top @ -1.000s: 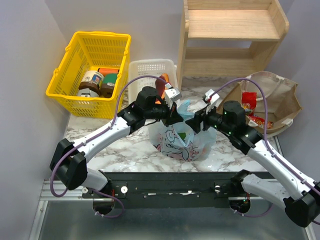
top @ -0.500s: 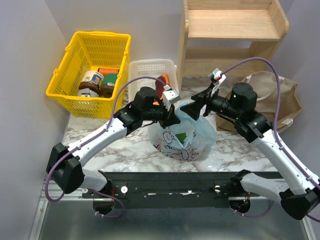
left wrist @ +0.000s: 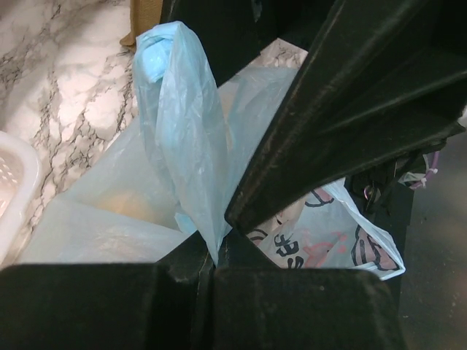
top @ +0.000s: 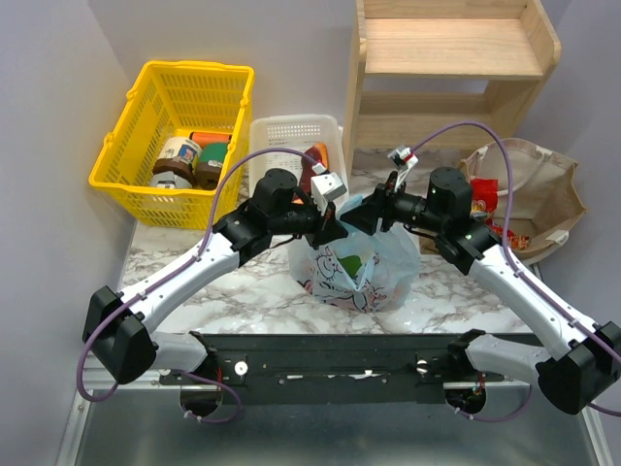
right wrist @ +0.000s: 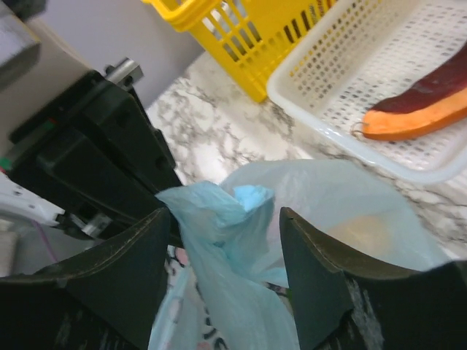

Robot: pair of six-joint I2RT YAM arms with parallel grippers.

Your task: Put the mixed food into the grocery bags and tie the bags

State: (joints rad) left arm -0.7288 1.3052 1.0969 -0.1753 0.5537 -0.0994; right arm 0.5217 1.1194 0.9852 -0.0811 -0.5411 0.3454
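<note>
The light-blue bag (top: pixel 357 264) with cartoon prints sits at the table's middle, bulging with food. My left gripper (top: pixel 333 228) is shut on one twisted handle of the bag (left wrist: pixel 182 153), pinching its base between the jaws. My right gripper (top: pixel 366 212) is open, its fingers (right wrist: pixel 321 281) on either side of an upright blue handle (right wrist: pixel 219 226) without pressing it. The tan-brown bag (top: pixel 539 189) lies open at the right with red snack packets (top: pixel 482 197) inside.
A yellow mesh basket (top: pixel 146 112) with jars stands at the back left. A white slotted tray (top: pixel 281 136) holds the purple-and-orange wedge (right wrist: pixel 423 109). A wooden shelf (top: pixel 451 58) stands at the back right.
My right gripper has swung from the bag's right side up and leftward to the handle near my left gripper. My left gripper has stayed at the bag's top left.
</note>
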